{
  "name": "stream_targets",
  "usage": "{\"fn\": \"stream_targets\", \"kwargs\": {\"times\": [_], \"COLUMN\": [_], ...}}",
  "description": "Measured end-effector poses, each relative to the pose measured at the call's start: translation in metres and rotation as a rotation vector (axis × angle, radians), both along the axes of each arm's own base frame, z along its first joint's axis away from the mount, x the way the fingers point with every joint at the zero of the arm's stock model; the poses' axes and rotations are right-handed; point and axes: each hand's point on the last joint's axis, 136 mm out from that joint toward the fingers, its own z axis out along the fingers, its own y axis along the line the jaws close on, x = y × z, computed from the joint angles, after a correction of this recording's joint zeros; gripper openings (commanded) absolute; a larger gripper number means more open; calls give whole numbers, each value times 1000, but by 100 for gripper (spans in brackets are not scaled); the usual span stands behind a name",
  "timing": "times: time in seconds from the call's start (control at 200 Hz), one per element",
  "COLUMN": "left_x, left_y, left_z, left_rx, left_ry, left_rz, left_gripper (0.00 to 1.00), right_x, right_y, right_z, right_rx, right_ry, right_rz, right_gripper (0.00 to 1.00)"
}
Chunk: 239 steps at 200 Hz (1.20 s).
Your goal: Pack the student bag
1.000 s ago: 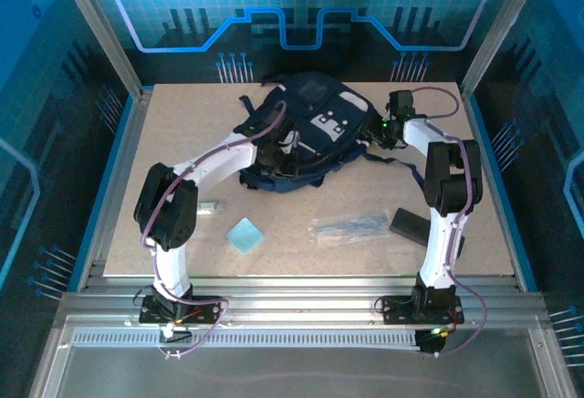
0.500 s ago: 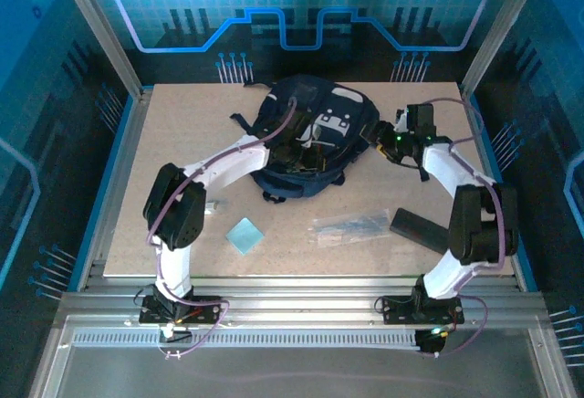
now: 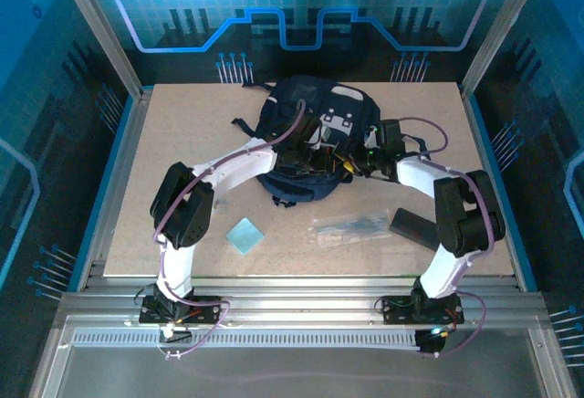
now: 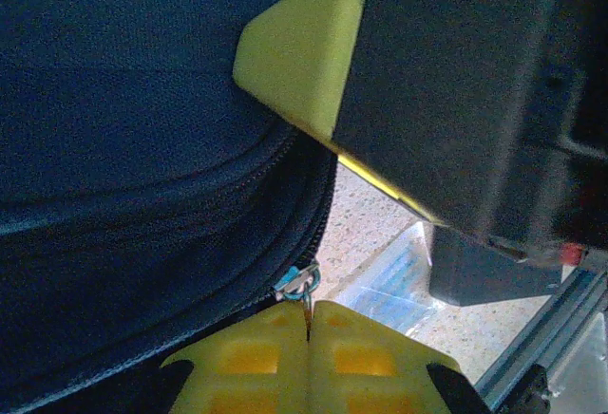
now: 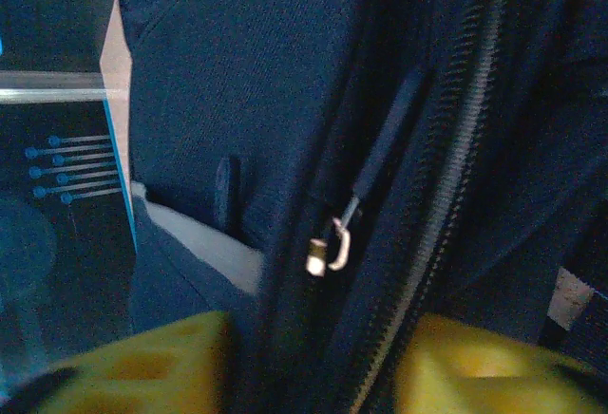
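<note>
Fingers of left arm pinch student bag zipper pull.

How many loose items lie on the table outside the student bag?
3: a light blue square at left, a clear packet in the middle, a black case at right. Others may be hidden.

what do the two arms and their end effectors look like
Both arms are alike: the left arm and right arm have white links, bulky black joint housings and black base plates, with a purple cable looping along each. The left end effector and right end effector have black bodies and blocky yellow fingers with square recesses in them.
</note>
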Motion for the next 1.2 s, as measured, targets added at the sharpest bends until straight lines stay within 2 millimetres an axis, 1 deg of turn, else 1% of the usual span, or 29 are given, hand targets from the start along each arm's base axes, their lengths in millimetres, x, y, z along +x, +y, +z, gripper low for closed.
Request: {"fn": "stream_targets", "kwargs": {"times": [0.015,0.145,0.205,0.285,0.34,0.405,0.595,0.68,0.755,0.845,0.926,1.021,1.121,1.146,1.196], "left_x": [-1,-6,-6,-7,-9,-9,3,9,13,14,11,5,-5,-7,-11], "left_y": [1,6,10,22,36,58,122,142,151,151,145,128,103,97,86], "left_z": [-2,-15,-17,-16,-17,-17,-8,-6,-7,-6,-6,-5,-1,0,3], "left_rx": [4,28,40,65,96,143,209,232,247,250,246,249,243,239,224], "left_ry": [5,22,14,3,-2,-7,-39,-56,-66,-80,-90,-116,-153,-159,-168], "left_rz": [0,0,-2,-6,-3,12,86,110,114,102,84,49,5,-4,-15], "left_gripper": [0,0,0,0,0,0,0,0,0,0,0,0,0,0,0], "right_x": [0,-2,-1,-2,-2,-2,2,4,9,19,29,42,57,61,67], "right_y": [0,-1,-2,-3,-4,-7,-15,-18,-22,-27,-31,-39,-49,-51,-54], "right_z": [-1,-7,-8,-8,-8,-7,1,6,9,10,9,8,5,5,5], "right_rx": [3,10,6,-4,-15,-37,-96,-124,-157,-207,-262,-332,-386,-392,-394], "right_ry": [5,29,27,19,14,11,-8,-20,-29,-38,-41,-29,-9,-5,-2], "right_rz": [-4,-20,-21,-12,-4,12,60,93,127,167,183,178,153,147,137], "right_gripper": [0,0,0,0,0,0,0,0,0,0,0,0,0,6,28]}}
